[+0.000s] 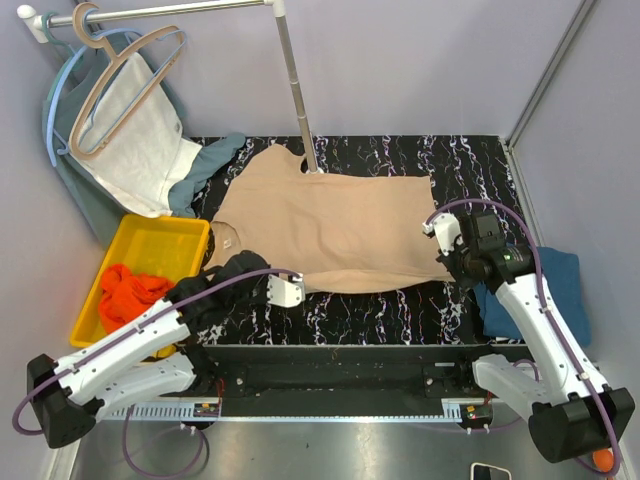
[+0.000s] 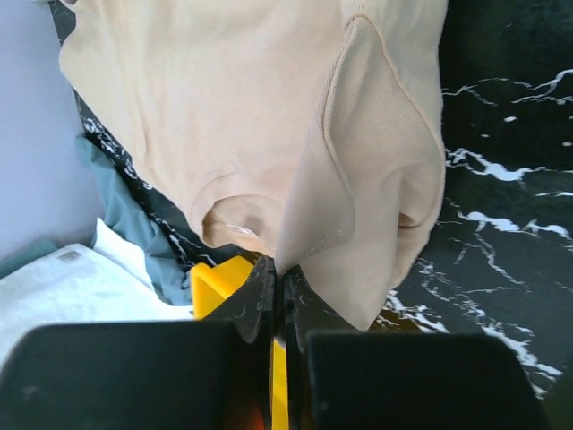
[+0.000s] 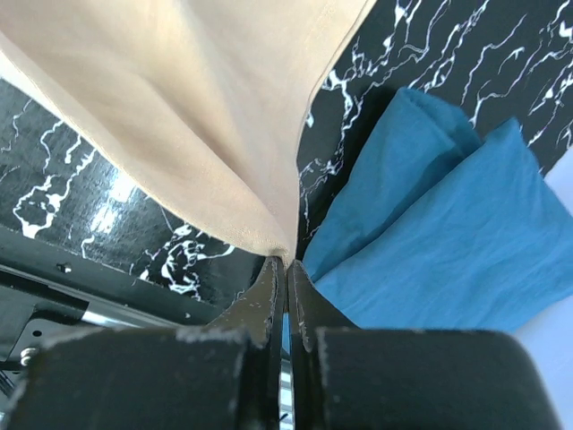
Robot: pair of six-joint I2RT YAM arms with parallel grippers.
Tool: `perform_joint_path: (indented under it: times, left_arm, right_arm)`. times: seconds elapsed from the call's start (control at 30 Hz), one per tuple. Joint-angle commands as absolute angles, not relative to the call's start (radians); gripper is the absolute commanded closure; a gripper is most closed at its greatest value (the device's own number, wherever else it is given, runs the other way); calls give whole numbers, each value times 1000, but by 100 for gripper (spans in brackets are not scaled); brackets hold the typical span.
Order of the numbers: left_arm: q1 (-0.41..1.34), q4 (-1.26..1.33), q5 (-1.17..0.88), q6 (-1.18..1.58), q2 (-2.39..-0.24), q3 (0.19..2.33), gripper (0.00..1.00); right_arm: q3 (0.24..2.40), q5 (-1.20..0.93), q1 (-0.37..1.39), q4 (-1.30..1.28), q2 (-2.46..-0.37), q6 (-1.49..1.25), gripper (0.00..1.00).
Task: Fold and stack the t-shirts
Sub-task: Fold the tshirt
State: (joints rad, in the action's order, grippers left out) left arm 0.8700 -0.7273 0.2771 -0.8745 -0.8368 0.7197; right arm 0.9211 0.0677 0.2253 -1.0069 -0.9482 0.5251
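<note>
The beige-tan t-shirt (image 1: 330,225) lies spread on the black marbled table, neck to the left. My left gripper (image 1: 253,273) is shut on the edge of its near sleeve (image 2: 358,179); the fingertips meet in the left wrist view (image 2: 279,273). My right gripper (image 1: 449,265) is shut on the shirt's near hem corner (image 3: 269,228); it also shows in the right wrist view (image 3: 286,264). The dark teal-blue t-shirt (image 1: 555,290) lies folded at the table's right edge, beside the right gripper, and shows in the right wrist view (image 3: 439,233). The orange-red t-shirt (image 1: 130,295) sits in the yellow bin (image 1: 150,245).
A metal rack pole (image 1: 298,90) stands behind the shirt. Hangers (image 1: 120,90), a white cloth (image 1: 140,140) and a grey-green garment (image 1: 215,160) hang at the back left. The yellow bin's corner (image 2: 219,282) is just under the left gripper.
</note>
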Motion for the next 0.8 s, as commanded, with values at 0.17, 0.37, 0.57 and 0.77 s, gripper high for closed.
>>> perform_joint_path:
  times: [0.17, 0.37, 0.57, 0.77]
  left_arm:
    - [750, -640, 278, -1051, -965, 845, 100]
    - [672, -612, 230, -1117, -1029, 911, 100]
    - [629, -578, 206, -1172, -1095, 936, 100]
    - [603, -561, 195, -1207, -1146, 940, 100]
  right_arm:
    - [1005, 109, 221, -934, -1046, 583, 100]
    - [1003, 123, 219, -879, -1115, 615, 100]
    - [1017, 126, 221, -818, -1198, 630, 100]
    - [1045, 129, 221, -753, -1293, 650, 100]
